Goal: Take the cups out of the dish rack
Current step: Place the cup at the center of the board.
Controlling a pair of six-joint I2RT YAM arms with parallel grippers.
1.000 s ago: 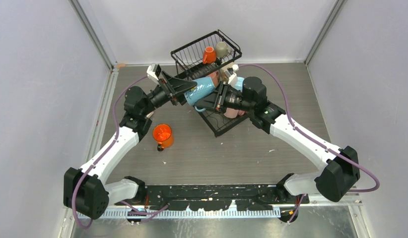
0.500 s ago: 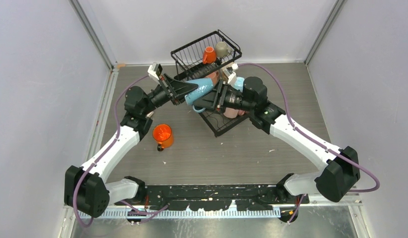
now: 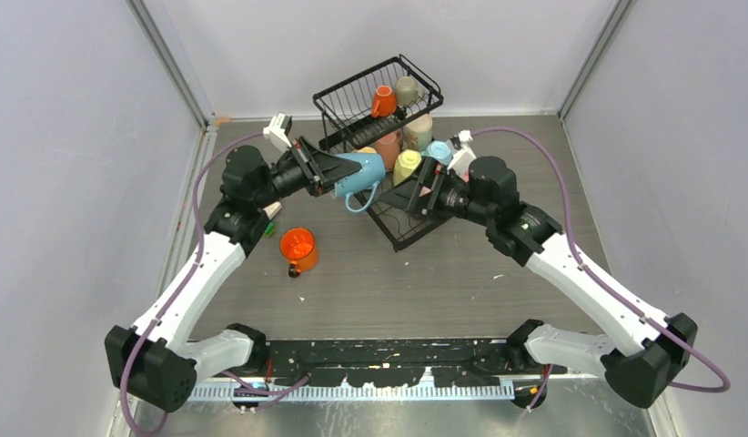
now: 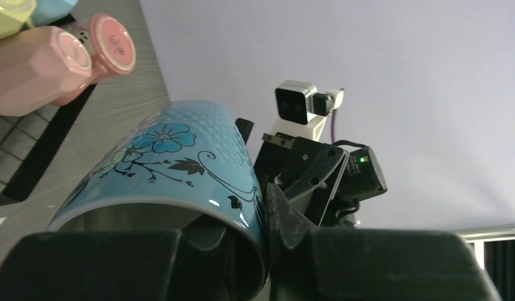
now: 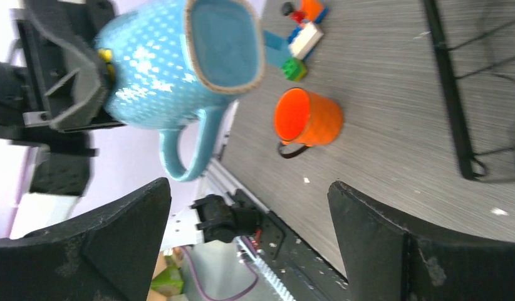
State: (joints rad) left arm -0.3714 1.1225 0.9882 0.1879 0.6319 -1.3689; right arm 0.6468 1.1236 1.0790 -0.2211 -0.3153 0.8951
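**Overhead and wrist views, cup transfer.** The only decoration I could make out was a blue flower with dark scrolling stems printed on the light blue mug [image 4: 173,157]. A mark on the underside of a salmon cup [image 4: 114,44] was too blurred to read.

The left arm reached forward and inward from its near-left base. The left gripper [image 3: 338,171] was clamped on that mug's rim, with one finger inside the mouth. The mug lay tilted on its side in the air, just left of the dish rack [image 3: 352,91] and above the table [image 3: 498,264].

The right arm stretched diagonally to the rack's lower tray. The right gripper [image 3: 414,193] had its jaws spread wide, held nothing, and stood apart from the mug.

An orange mug [image 3: 298,248] stood on the table. Other cups [image 3: 407,89] sat in the rack.
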